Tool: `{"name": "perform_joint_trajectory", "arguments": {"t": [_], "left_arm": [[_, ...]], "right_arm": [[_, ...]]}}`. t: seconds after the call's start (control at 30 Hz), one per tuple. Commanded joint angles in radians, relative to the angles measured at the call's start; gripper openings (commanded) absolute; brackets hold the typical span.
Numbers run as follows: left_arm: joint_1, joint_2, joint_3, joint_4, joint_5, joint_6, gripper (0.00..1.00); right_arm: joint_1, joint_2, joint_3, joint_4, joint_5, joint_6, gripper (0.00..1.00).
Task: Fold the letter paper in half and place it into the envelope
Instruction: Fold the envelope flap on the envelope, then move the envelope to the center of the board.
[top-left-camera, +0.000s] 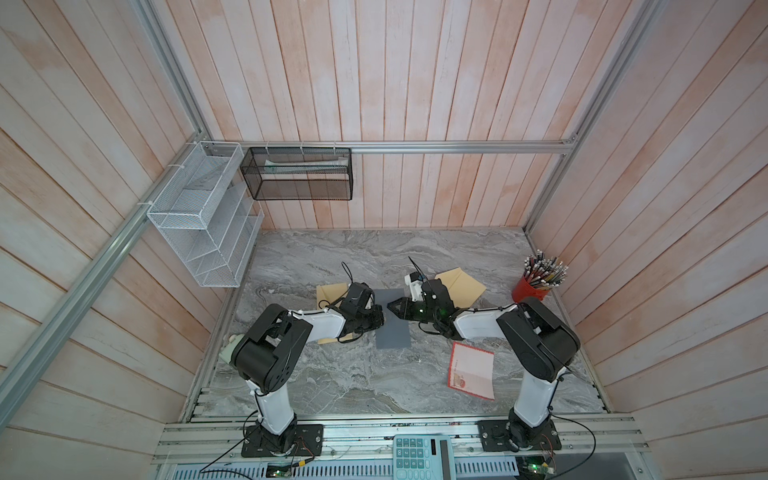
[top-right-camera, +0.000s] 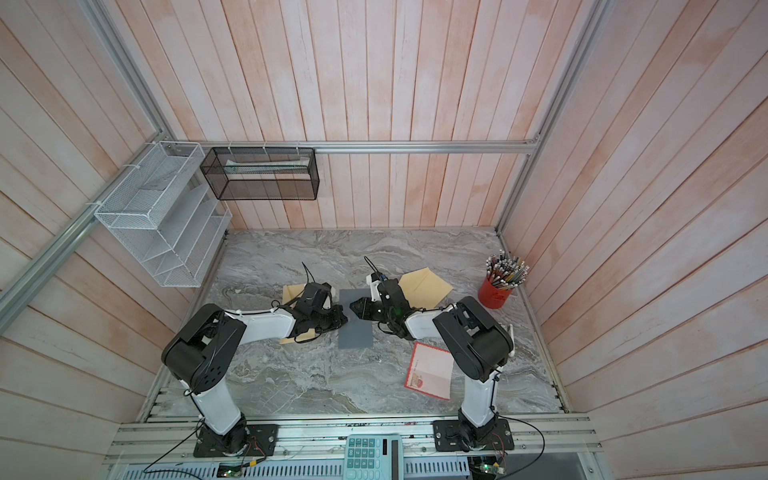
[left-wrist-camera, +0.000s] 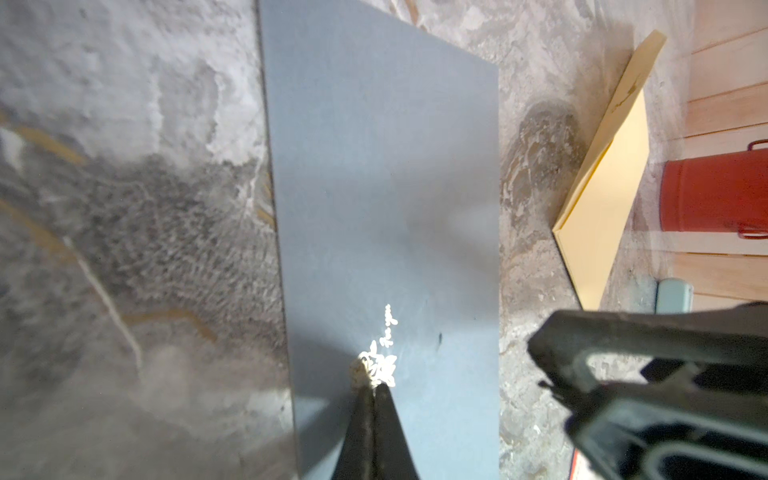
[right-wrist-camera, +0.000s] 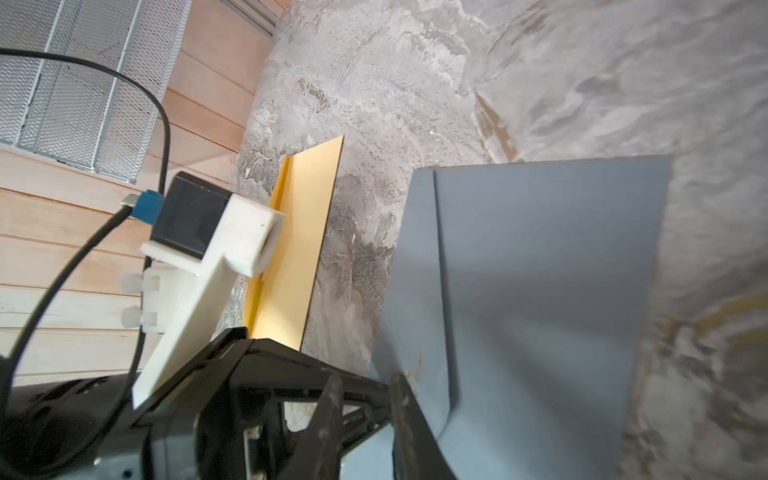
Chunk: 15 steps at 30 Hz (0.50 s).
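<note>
I'm pinning the grey sheet (top-left-camera: 392, 332) with my closed left gripper (left-wrist-camera: 372, 384); right gripper (right-wrist-camera: 365, 384), jaws apart, facing its opposite long edge

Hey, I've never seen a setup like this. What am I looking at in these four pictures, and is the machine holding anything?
Two robot arms work at a marble table. Two pictures look down from overhead; the other two come from a camera on each arm's wrist. Between the arms lies a grey sheet. A tan envelope lies partly under the left arm and a second envelope by the right. Nearer the front are a red-bordered letter paper and a calculator; a red pencil cup stands at the table's right edge. The left gripper is shut, its tip on the grey sheet. The right gripper has its jaws slightly apart at the sheet's edge; whether it grips is unclear.
</note>
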Motion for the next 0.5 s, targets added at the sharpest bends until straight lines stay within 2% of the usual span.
{"name": "perform_joint_trajectory", "arguments": {"t": [0.0, 0.27, 0.47], "left_arm": [[0.015, 0.012, -0.043, -0.059, -0.015, -0.003, 0.00], [0.030, -0.006, -0.039, -0.056, 0.009, -0.002, 0.00], [0.030, -0.099, -0.017, -0.090, 0.029, 0.016, 0.00]], "right_arm": [[0.017, 0.059, 0.038, -0.045, -0.025, -0.022, 0.22], [0.014, 0.157, 0.093, -0.060, -0.018, -0.028, 0.22], [-0.008, 0.237, 0.140, -0.054, -0.012, -0.019, 0.21]]}}
